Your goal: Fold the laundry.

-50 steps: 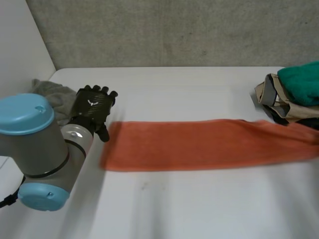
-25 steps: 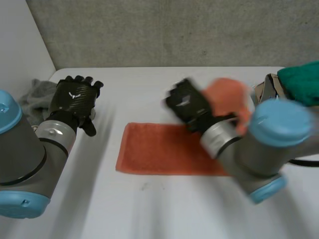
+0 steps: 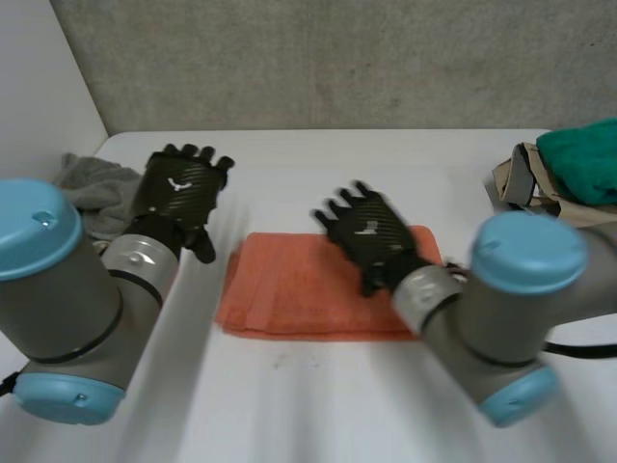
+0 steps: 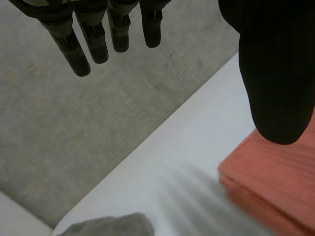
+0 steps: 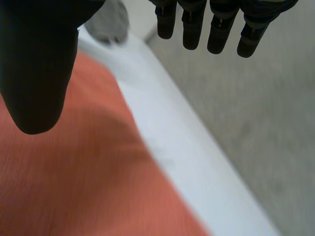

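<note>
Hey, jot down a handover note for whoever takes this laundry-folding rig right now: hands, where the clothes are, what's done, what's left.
The left robot hand is open and empty, beside the orange towel at its left end.
The right robot hand is open, fingers straight, over the towel's right part.
Done: the towel lies folded over, its layers showing at the edge.
The grey cloth sits far left; the green cloth lies on the tan garment far right.
Left: probably finish the towel, then fold the rest.

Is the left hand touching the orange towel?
Apart. In the head view, a strip of bare table shows between the left hand and the towel.
</note>
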